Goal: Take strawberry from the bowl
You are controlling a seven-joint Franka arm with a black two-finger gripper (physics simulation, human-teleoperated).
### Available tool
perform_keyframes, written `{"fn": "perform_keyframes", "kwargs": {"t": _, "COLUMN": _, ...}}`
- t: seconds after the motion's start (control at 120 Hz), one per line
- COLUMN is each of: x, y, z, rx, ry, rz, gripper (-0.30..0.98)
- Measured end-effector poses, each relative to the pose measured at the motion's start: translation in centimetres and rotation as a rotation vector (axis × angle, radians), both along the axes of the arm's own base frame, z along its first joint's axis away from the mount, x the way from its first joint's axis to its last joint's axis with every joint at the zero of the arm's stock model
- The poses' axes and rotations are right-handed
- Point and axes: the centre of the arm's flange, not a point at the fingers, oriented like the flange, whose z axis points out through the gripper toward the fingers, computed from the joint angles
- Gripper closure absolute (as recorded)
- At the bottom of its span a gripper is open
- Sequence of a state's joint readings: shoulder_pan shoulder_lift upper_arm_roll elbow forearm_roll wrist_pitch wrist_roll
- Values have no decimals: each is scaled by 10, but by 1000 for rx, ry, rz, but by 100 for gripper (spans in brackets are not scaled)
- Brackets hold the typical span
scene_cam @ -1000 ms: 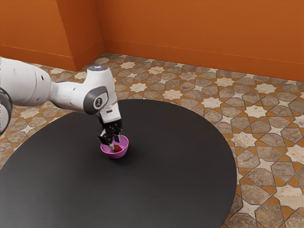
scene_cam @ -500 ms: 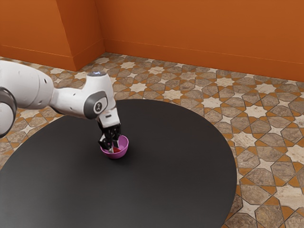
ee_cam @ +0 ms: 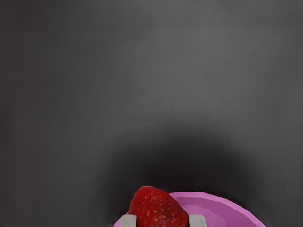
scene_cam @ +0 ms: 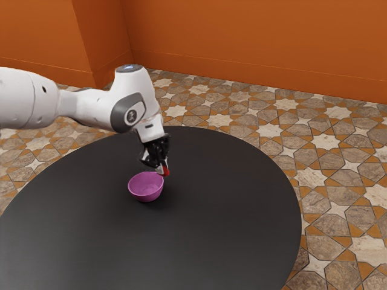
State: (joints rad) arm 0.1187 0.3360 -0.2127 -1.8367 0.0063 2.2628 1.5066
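One pink bowl (scene_cam: 146,193) near tool (scene_cam: 162,171) and strawberry (ee_cam: 158,210), black table (scene_cam: 224,223), orange walls (scene_cam: 254,36)

No lettering can be read, the mark (scene_cam: 131,116) on the arm (scene_cam: 91,107) being too small to tell

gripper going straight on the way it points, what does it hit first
The gripper, strawberry held, would probably meet the rim of the bowl or the table beside it; depth is unclear.
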Motion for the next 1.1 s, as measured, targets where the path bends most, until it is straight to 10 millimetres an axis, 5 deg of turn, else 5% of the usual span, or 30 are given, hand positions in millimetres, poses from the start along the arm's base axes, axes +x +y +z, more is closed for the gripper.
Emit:
{"fn": "perform_keyframes", "kwargs": {"t": 0.075, "x": -4, "y": -84, "z": 8, "rx": -30, "ry": -14, "rz": -122, "gripper": 78}}
{"fn": "perform_keyframes", "kwargs": {"t": 0.133, "x": -9, "y": -147, "z": -9, "rx": -50, "ry": 6, "rz": -207, "gripper": 79}}
{"fn": "perform_keyframes", "kwargs": {"t": 0.208, "x": -13, "y": -185, "z": -29, "rx": -62, "ry": 30, "rz": -249, "gripper": 79}}
{"fn": "perform_keyframes", "kwargs": {"t": 0.425, "x": -10, "y": -187, "z": -38, "rx": -66, "ry": 35, "rz": -219, "gripper": 78}}
{"fn": "perform_keyframes", "kwargs": {"t": 0.65, "x": -8, "y": -177, "z": -38, "rx": -41, "ry": 44, "rz": -200, "gripper": 34}}
{"fn": "perform_keyframes", "kwargs": {"t": 0.808, "x": -8, "y": -174, "z": -37, "rx": -36, "ry": 50, "rz": -189, "gripper": 16}}
{"fn": "perform_keyframes", "kwargs": {"t": 0.875, "x": -9, "y": -159, "z": -5, "rx": -20, "ry": 33, "rz": -145, "gripper": 12}}
{"fn": "perform_keyframes", "kwargs": {"t": 0.908, "x": -14, "y": -136, "z": 22, "rx": 6, "ry": 30, "rz": -87, "gripper": 10}}
{"fn": "perform_keyframes", "kwargs": {"t": 0.942, "x": -23, "y": -100, "z": 59, "rx": 30, "ry": 22, "rz": 0, "gripper": 9}}
{"fn": "perform_keyframes", "kwargs": {"t": 1.025, "x": -50, "y": 13, "z": 203, "rx": 52, "ry": -103, "rz": 273, "gripper": 6}}
{"fn": "perform_keyframes", "kwargs": {"t": 1.1, "x": -78, "y": 103, "z": 270, "rx": 66, "ry": -113, "rz": 503, "gripper": 4}}
